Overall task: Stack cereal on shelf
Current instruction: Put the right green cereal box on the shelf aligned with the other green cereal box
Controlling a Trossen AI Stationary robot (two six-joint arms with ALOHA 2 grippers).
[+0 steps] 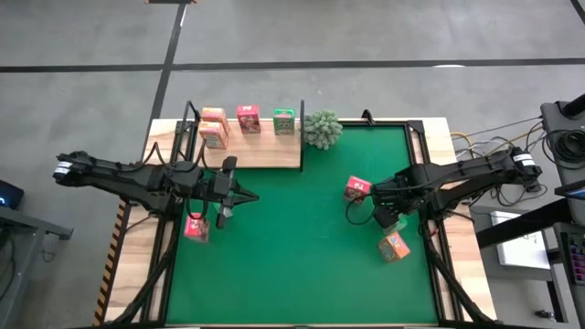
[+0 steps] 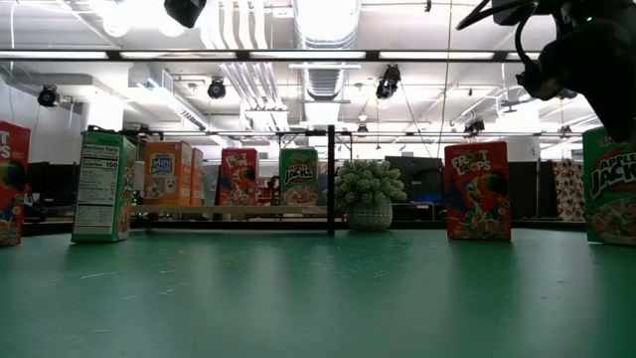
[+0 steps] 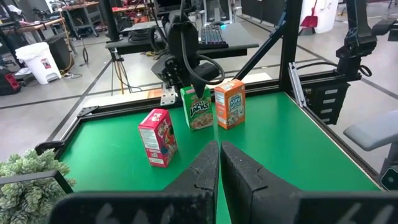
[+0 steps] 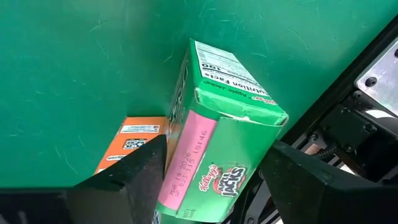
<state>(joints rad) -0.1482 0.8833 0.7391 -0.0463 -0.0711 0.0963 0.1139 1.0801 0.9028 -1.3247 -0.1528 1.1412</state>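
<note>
- My left pincer (image 1: 245,196) hangs over the desk's left half, fingers pressed shut.
- My right pincer (image 4: 214,177) reaches low at the right, fingers spread wide.

Overhead looks straight down, low camera level across the green mat (image 1: 302,238), wrists close in.

A large green mat (image 1: 302,247) is laid over the wooden tabletop (image 1: 452,146), whose bare wood is seen along the 3 and 9 o'clock edges. A bushy grey-green plant (image 1: 322,129) in a pale pot is placed at about 12 o'clock on the mat. Grey floor (image 1: 366,32) is seen beyond. Cables (image 1: 489,142) are gathered at 3 o'clock. A white bin (image 3: 38,61) is seen in the room.
</note>
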